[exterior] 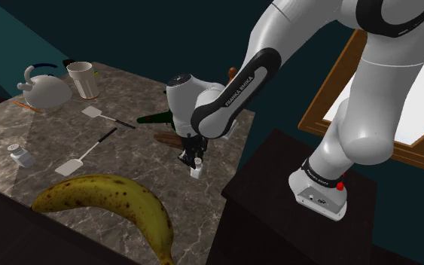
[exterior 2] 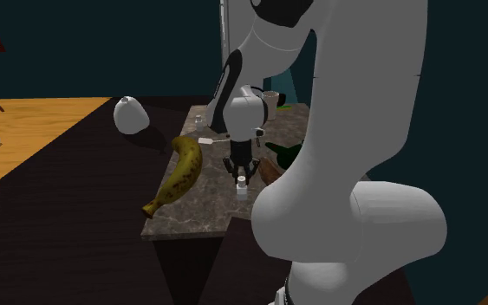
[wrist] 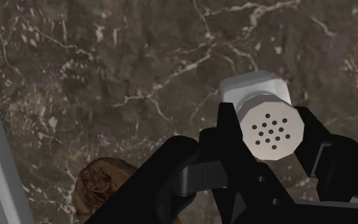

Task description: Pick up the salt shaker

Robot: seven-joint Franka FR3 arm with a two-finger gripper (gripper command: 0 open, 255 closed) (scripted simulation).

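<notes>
The pincer [exterior: 194, 159] points down over the dark marble counter [exterior: 142, 154] and is narrowed onto the salt shaker [exterior: 196, 171]. In the wrist view the two black fingers [wrist: 229, 130] press against either side of the shaker's [wrist: 260, 89] perforated cap, so the pincer [wrist: 266, 118] holds it by the top. The white shaker hangs straight below the fingertips. Its base is at or just above the counter, and which of the two cannot be told.

Just beside the pincer, on the far side from the camera in the shoulder view, lie a brown rough-textured object [exterior: 169, 138] and a dark green object [exterior: 157, 117]. Two spatulas [exterior: 96, 114] [exterior: 68, 167] lie farther off toward that view's left. Left of them stands a second small shaker [exterior: 19, 155], and well beyond them stand a pale cup [exterior: 83, 79] and a white kettle [exterior: 46, 92]. A spotted yellow banana [exterior: 120, 199] lies near the counter's front edge, well apart from the pincer.
</notes>
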